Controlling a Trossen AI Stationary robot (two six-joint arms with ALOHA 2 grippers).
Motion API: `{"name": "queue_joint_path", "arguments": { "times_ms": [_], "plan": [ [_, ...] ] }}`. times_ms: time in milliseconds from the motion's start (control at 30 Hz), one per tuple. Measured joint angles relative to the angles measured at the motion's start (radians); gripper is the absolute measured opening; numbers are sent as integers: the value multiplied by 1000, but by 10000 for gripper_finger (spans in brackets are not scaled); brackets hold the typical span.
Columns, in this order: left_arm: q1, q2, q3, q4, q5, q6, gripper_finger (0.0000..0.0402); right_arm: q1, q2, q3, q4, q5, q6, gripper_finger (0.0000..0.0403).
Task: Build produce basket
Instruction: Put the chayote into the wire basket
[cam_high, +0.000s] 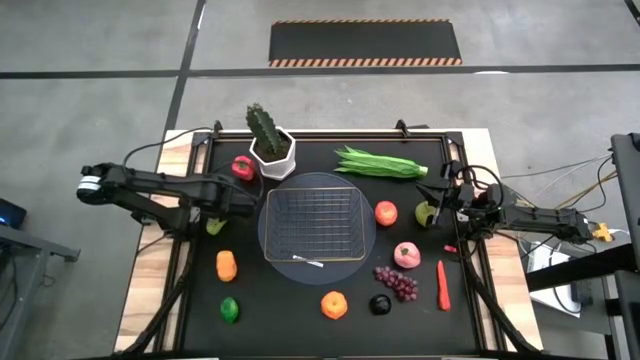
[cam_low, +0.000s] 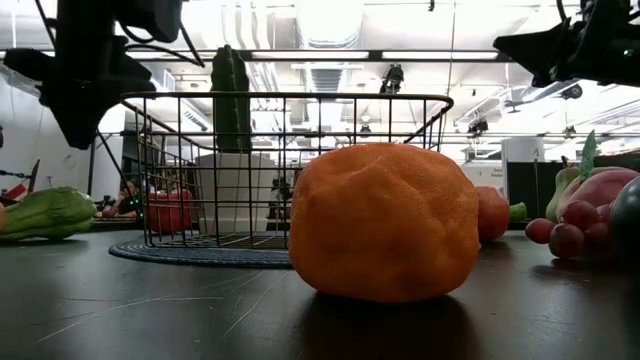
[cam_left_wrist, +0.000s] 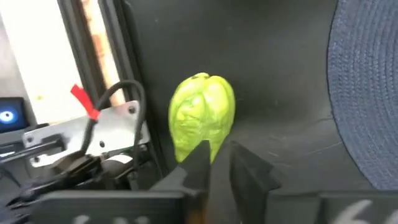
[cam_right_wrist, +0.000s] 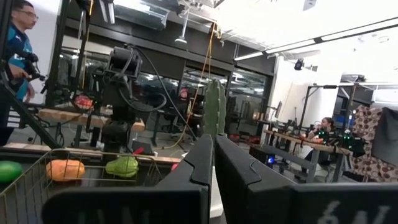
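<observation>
Black matting covers the table, and at its middle sits the basket (cam_high: 318, 222) — shallow wire mesh on a round grey base, with no produce in it yet. Just off its left edge lies a lumpy yellow-green vegetable (cam_left_wrist: 202, 115), the piece nearest the left gripper (cam_left_wrist: 219, 163), whose fingers hover right over it, parted by only a narrow slit and pinching nothing. It looks like a light, hard plastic toy with a smooth, ridged skin, so it may slip; a hold across its narrower waist seems safest, and the jaws would need to spread wider first. Beyond it lie the red pepper (cam_high: 242, 168) and the green bean bunch (cam_high: 380, 163). The right gripper (cam_right_wrist: 212, 163) waits at the basket's right side, fingers pressed together on nothing.
</observation>
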Motion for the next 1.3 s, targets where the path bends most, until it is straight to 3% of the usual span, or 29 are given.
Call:
{"name": "queue_joint_path", "arguments": {
  "times_ms": [300, 433, 633, 1000, 1300],
  "plan": [
    [10, 6, -84, 26, 34, -27, 226, 0, 0, 0, -5, 0, 0, 9],
    [10, 0, -129, 48, 33, -20, 267, 0, 0, 0, -7, 0, 0, 9],
    [10, 1, -196, 173, 31, 4, 271, 0, 0, 0, -7, 0, 0, 9],
    [12, 40, -253, 201, -23, -4, 270, 0, 0, 0, -7, 0, -8, 9],
    [12, 93, -254, 199, -42, 4, 194, 0, 0, 0, -7, 0, -7, 9]
  ]
}}
